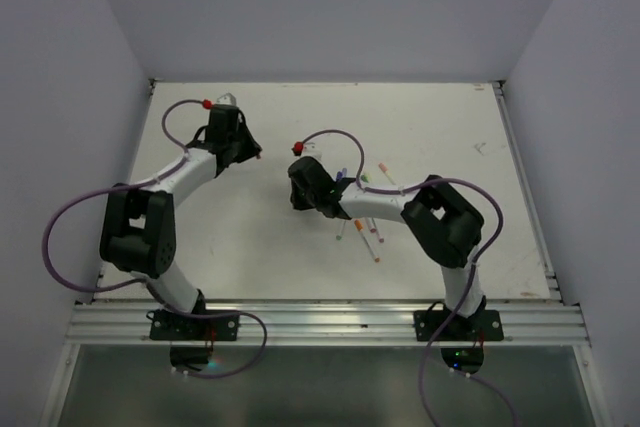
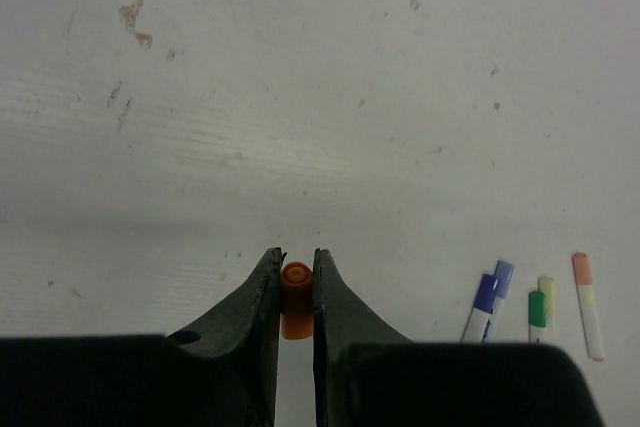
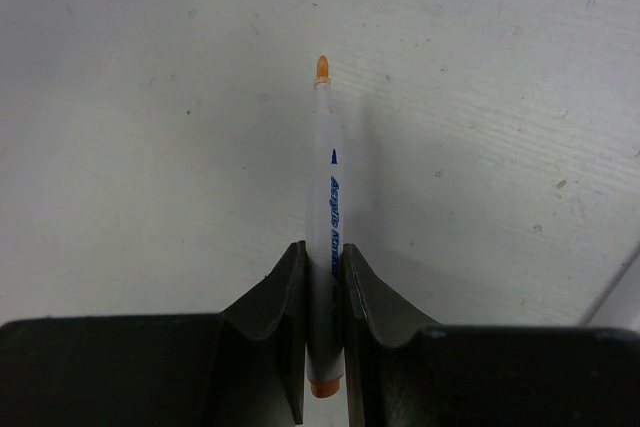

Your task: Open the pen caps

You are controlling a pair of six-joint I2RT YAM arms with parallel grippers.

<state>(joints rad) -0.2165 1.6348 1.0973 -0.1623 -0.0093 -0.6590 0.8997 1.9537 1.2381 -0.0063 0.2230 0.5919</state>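
Over table [image 2: 300, 97]: left tool [image 2: 297, 259] pinches orange pen cap [image 2: 296, 299]; right tool [image 3: 321, 249] grips uncapped orange-tipped marker [image 3: 326, 167]

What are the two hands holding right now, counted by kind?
cap: 1, orange, in the left hand
pen: 1, uncapped, orange tip, in the right hand
total: 2
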